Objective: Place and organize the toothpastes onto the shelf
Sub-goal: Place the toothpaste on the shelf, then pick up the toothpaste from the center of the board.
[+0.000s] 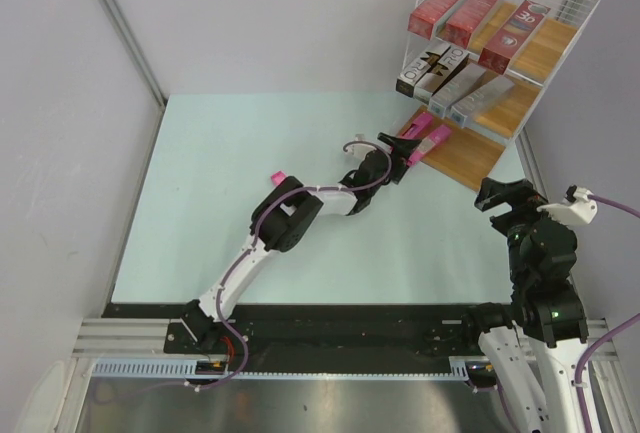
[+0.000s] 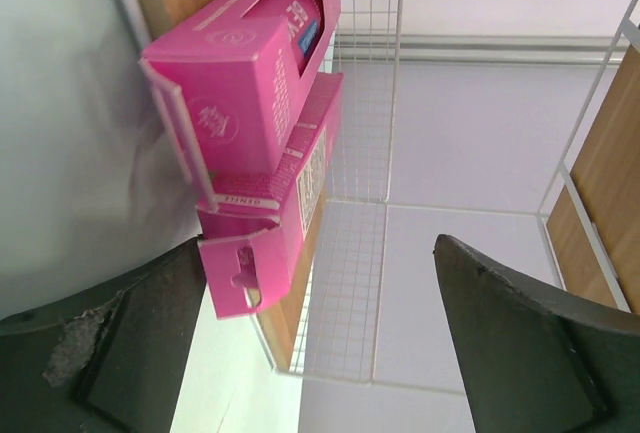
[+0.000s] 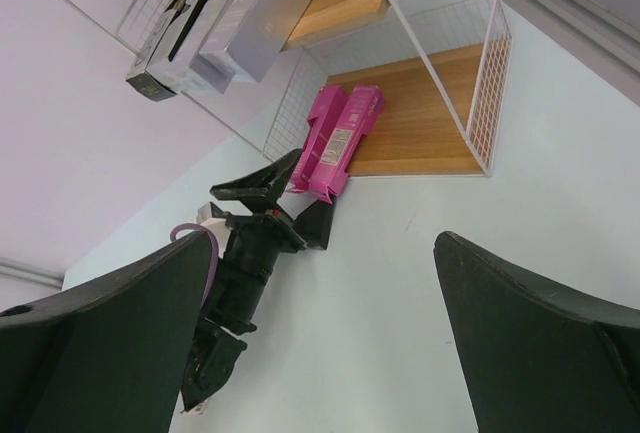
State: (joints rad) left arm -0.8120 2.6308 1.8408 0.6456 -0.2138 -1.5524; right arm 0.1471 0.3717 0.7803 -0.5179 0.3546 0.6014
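The shelf (image 1: 545, 48) stands at the far right. Three dark red toothpastes (image 1: 475, 11) lie on its top board and one black and two silver-grey ones (image 1: 455, 83) on the middle board. Two pink toothpastes (image 1: 424, 138) lie side by side on the bottom board (image 3: 420, 123), their near ends over its edge. My left gripper (image 1: 398, 148) is open right at those ends. In the left wrist view the pink cartons (image 2: 250, 83) sit beside one finger (image 2: 140, 343), ungripped. A pink end (image 1: 278, 175) peeks from behind the left arm. My right gripper (image 1: 500, 198) hangs open and empty.
The pale table (image 1: 240, 213) runs left of the shelf. Grey walls close in on the left and back. The bottom board's right half (image 1: 480, 158) is bare wood. The right arm stands at the near right, close to the shelf's front corner.
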